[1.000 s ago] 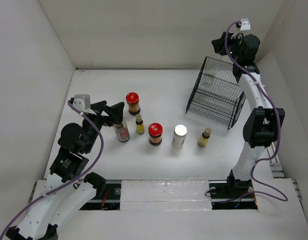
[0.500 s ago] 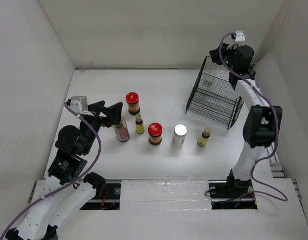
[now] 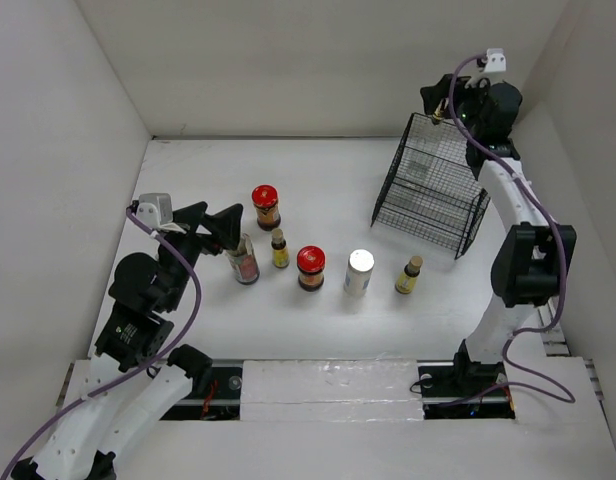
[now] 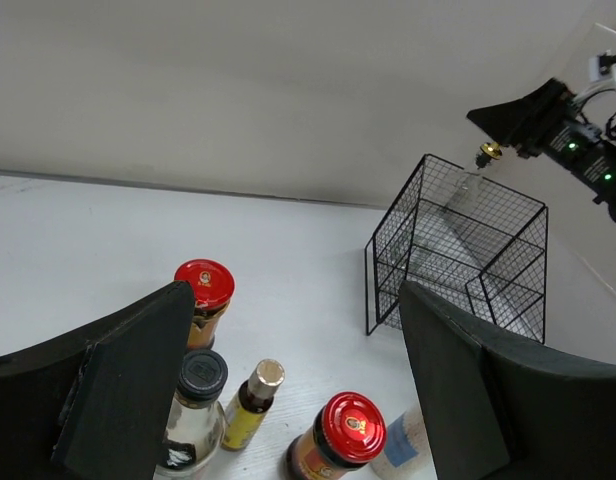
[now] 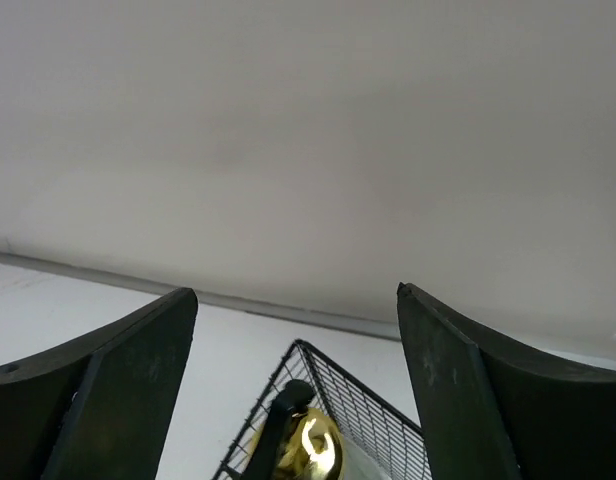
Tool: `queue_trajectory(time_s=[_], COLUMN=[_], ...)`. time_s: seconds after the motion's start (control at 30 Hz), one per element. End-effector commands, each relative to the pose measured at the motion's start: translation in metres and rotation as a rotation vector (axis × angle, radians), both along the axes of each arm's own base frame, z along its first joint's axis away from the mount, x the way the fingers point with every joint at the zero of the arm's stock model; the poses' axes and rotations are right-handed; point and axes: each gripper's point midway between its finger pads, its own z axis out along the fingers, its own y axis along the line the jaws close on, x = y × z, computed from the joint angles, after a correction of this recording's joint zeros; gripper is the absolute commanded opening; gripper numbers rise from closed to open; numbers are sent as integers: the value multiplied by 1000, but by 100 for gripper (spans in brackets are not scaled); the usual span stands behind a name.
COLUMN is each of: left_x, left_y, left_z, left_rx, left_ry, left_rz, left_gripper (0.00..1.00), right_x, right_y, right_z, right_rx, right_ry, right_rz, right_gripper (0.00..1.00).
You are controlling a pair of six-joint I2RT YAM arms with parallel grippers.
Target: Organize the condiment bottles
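Six condiment bottles stand on the white table: a red-lidded jar (image 3: 265, 205), a small yellow bottle (image 3: 279, 248), a second red-lidded jar (image 3: 310, 267), a silver-capped shaker (image 3: 359, 272), another yellow bottle (image 3: 409, 274) and a dark-capped clear jar (image 3: 244, 260). My left gripper (image 3: 213, 222) hovers open high above that clear jar (image 4: 200, 378). The tall clear gold-spouted bottle (image 3: 424, 160) stands in the black wire basket (image 3: 458, 215). My right gripper (image 3: 443, 105) hangs open right above its gold spout (image 5: 313, 448), touching nothing.
The basket (image 4: 508, 290) stands at the back right near the right wall. White walls close the table in on the left, back and right. Both arm bases sit at the near edge.
My right gripper has opened and let go of the gold-spouted bottle, staying above the basket's back corner. The left arm has barely moved.
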Motion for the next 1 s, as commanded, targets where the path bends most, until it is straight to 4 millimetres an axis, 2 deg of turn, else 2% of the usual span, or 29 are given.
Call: queue_trajectory(time_s=[0.0,0.07,0.13,0.17,0.23,0.27,0.3,0.33,0.37,0.4,0.43,0.47,0.5,0.53,0.57,0.6,0.63,0.7,0.73,0.8,0.83,0.87,0.9,0.97], left_x=[-2,-2,-1,-2,-1,0,0,3,3,3,4,4,8,9,12,13,12,14,14,14,14,14,14,16], left_y=[4,4,5,5,6,8,8,9,10,10,12,13,15,18,19,22,22,27,27,28,28,28,30,29], left_z=[16,16,16,16,16,16,16,12,12,12,9,9,7,4,0,0,0,0,0,-4,-4,-4,-4,-2], left_rx=[-29,-37,-39,-49,-50,-52,-62,-55,-65,-65,-61,-63,-69,-76,-77,-89,-104,-108,-120,-113,-113,-113,-114,-112], left_ry=[-49,-47,-46,-43,-42,-41,-38,-22,-18,-18,-10,-9,3,16,35,38,42,43,45,57,57,57,57,59], left_rz=[15,14,23,21,30,42,40,53,62,62,71,82,102,117,135,153,152,183,182,192,192,192,201,201], left_gripper=[79,79,79,79,79,79,79,77,77,77,77,77,77,77,77,77,77,77,79,80,80,80,80,81], right_x=[-41,-55,-64,-67,-85,-94,-106,-113,-124,-130,-147,-157,-170,-184,-193,-204,-216,-233,-248,-270,-286,-293,-303,-325], right_y=[-3,-2,13,17,30,44,51,58,76,87,94,104,125,132,140,153,159,169,183,196,211,217,220,237], right_z=[117,129,132,122,125,122,107,98,89,56,57,47,19,15,5,-5,-16,-39,-48,-69,-74,-77,-96,-109], right_rx=[-8,-20,-37,-35,-42,-39,-40,-15,-4,-4,9,17,10,8,3,-3,-2,-32,-62,-141,-176,-205,-266,-309], right_ry=[-235,-255,-261,-232,-238,-233,-200,-175,-155,-87,-92,-70,-17,-3,18,43,74,154,176,241,260,282,347,388], right_rz=[-24,-39,-42,-40,-21,8,26,37,80,105,118,139,178,192,205,225,247,282,331,404,466,491,520,605], right_gripper=[87,87,87,85,78,66,59,46,31,12,6,2,1,1,2,9,15,34,52,67,77,81,84,90])
